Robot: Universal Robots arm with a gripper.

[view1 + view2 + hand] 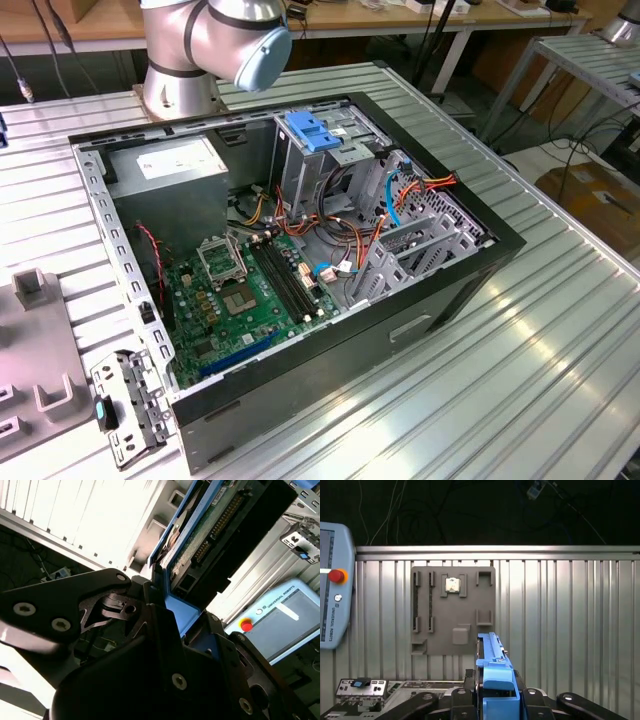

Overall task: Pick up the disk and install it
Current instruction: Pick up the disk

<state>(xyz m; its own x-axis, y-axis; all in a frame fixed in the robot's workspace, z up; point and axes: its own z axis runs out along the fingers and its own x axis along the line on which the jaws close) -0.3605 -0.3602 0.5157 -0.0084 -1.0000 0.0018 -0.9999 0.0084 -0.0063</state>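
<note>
The disk [225,527] is grasped by the claw [494,682]. Its circuit board [202,540] is seen in the second wrist view, its blue rail [492,652] edge-on in the first wrist view.

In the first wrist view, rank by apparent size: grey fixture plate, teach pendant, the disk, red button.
1. grey fixture plate
2. teach pendant and the disk, about alike: pendant cropped, disk nearest the camera
3. red button, smallest
</note>
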